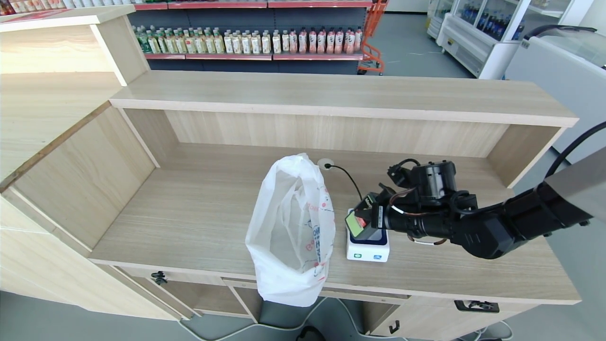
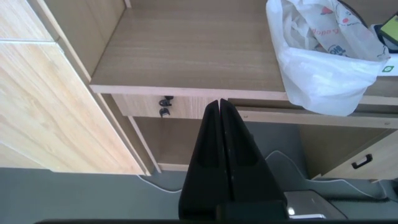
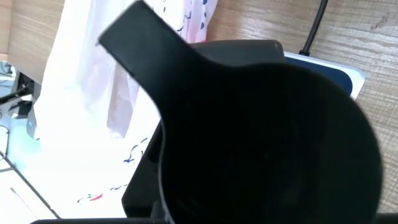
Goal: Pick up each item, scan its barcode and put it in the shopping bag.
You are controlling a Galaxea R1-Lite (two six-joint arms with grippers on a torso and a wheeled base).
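From where I stand, the right gripper (image 1: 363,213) is clamped on a small green and red packet (image 1: 354,223) and holds it just above the white scanner (image 1: 368,250) on the wooden counter (image 1: 189,213). The packet sits at the gripper's tip, just right of the open white shopping bag (image 1: 289,237) at the counter's near edge. The left gripper (image 2: 219,104) hangs closed and empty, nearer than the counter and left of the bag.

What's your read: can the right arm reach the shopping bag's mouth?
Probably yes: the right gripper, holding a green item over the scanner, is beside the open shopping bag, nothing between.
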